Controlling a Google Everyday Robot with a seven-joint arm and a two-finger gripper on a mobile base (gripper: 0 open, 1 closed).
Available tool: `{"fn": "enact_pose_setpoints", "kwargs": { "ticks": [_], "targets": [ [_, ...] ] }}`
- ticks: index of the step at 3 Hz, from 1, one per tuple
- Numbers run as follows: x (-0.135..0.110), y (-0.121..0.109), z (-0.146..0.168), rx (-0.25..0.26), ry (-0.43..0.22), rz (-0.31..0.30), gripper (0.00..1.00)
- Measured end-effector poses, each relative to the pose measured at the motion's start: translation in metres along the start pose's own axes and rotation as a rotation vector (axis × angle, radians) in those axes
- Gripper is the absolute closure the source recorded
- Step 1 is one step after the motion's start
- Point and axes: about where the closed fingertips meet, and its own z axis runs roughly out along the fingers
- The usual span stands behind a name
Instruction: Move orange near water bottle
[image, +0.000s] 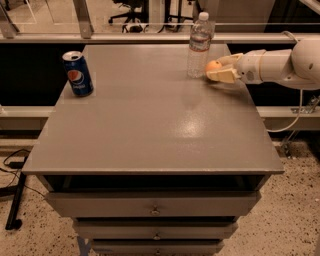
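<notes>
Looking at my feed from the front: closest to me are the drawers (155, 210) under the grey tabletop (150, 130). Its front and middle have nothing on them, so there's plenty of room there if I ever need to back out that way.

Further in on the left sits a Pepsi can (77, 73), close to the left edge and well apart from the action, so no worry about clipping it.

Over on the far right the gripper (216, 69) comes in sideways on the white arm (270, 65), fingers either side of the orange (213, 65), and it looks like a release to me. I can't tell if the fruit is resting on the surface or hanging just above it.

The orange is just beside the water bottle (199, 45), on the bottle's right and a touch nearer to me, so I'd call the "near" part basically done. What's left, I reckon, is pulling out.

Tight bits: the bottle is tall and probably tippy, the right edge of the table is close under the arm, and the far edge with the rail (150, 37) behind it isn't far off. Retreating to the right looks like the safest way out.
</notes>
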Motion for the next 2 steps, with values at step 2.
{"fn": "enact_pose_setpoints", "kwargs": {
  "ticks": [2],
  "targets": [
    [-0.0040,0.0033,-0.0128,0.004,-0.005,0.004,0.00]
  ]
}}
